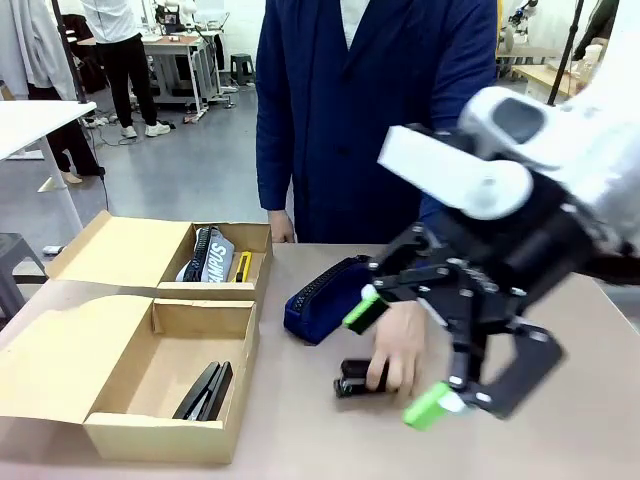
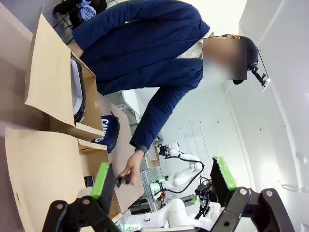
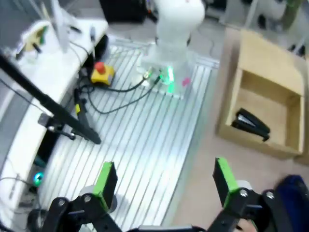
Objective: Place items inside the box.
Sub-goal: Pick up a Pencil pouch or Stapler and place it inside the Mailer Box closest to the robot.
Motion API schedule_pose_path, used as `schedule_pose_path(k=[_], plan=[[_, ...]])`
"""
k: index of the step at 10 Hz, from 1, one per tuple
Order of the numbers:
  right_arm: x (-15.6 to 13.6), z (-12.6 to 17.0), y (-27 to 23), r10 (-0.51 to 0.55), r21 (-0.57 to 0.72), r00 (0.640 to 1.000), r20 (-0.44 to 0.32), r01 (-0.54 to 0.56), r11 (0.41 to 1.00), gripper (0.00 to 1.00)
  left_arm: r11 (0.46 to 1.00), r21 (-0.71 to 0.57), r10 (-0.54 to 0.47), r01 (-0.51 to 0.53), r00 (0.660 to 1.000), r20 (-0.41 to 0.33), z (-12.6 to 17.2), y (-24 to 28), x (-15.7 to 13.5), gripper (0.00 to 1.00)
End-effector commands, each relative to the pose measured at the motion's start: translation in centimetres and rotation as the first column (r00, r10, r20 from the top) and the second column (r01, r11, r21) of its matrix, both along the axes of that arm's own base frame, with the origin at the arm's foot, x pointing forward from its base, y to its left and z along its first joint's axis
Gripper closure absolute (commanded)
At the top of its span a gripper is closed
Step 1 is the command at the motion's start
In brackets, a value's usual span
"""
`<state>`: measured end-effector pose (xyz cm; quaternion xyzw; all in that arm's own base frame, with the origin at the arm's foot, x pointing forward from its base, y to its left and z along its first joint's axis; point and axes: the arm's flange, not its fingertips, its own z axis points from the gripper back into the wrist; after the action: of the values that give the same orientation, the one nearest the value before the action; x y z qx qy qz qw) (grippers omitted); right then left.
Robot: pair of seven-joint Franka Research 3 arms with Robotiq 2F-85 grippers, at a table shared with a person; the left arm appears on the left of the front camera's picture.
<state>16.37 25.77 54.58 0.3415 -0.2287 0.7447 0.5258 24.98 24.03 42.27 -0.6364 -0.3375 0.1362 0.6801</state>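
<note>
Inside the box [image 1: 160, 440] we found one stapler [image 1: 205, 392]; case [image 1: 318, 302], second stapler [image 1: 350, 380] lay outside; left claw [image 2: 162, 178], right claw [image 1: 396, 360] gaped.

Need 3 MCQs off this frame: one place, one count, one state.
1. The yellow-black utility knife lies: A) in the near box B) in the far box C) outside both.
2. Cardboard boxes on the table: A) one B) two C) three.
3. The right gripper is: A) open B) shut, empty C) shut on the knife.
Key: 1 B, it lies inside the far box by its right wall. 2 B, two open boxes stand one behind the other. 3 A, its green pads stand wide apart.
</note>
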Motion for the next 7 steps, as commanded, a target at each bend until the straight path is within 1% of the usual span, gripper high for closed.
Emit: schedule_pose_path(k=[1, 2, 3, 4, 5, 6, 7], plan=[[-1.4, -1.0, -5.9, -0.097, 0.173, 0.995, -0.018, 0.099, 0.980, 0.00, 1.000, -0.005, 0.005, -0.005, 1.000, 0.026, 0.0, -0.3, -0.1, 0.00], [-1.8, -1.2, -9.2, -0.236, 0.267, 0.970, -0.050, 0.241, 0.933, 0.00, 1.000, -0.005, 0.005, -0.005, 1.000, 0.026, 0.0, -0.3, -0.1, 0.00], [-1.6, -1.8, -11.9, -0.329, 0.333, 0.939, -0.097, 0.343, 0.879, 0.00, 1.000, -0.005, 0.005, -0.005, 1.000, 0.026, 0.0, -0.3, -0.1, 0.00], [-1.1, -2.8, -14.5, -0.425, 0.389, 0.889, -0.172, 0.457, 0.800, 0.00, 1.000, -0.005, 0.005, -0.005, 1.000, 0.026, 0.0, -0.3, -0.1, 0.00], [-0.8, -3.9, -16.6, -0.387, 0.448, 0.897, -0.214, 0.442, 0.777, 0.00, 1.000, -0.005, 0.005, -0.005, 1.000, 0.026, 0.0, -0.3, -0.1, 0.00], [-0.8, -5.2, -18.2, -0.374, 0.490, 0.896, -0.240, 0.444, 0.750, 0.00, 1.000, -0.005, 0.005, -0.005, 1.000, 0.026, 0.0, -0.3, -0.1, 0.00], [-0.7, -6.3, -19.8, -0.386, 0.527, 0.882, -0.269, 0.470, 0.708, 0.00, 1.000, -0.005, 0.005, -0.005, 1.000, 0.026, 0.0, -0.3, -0.1, 0.00]])
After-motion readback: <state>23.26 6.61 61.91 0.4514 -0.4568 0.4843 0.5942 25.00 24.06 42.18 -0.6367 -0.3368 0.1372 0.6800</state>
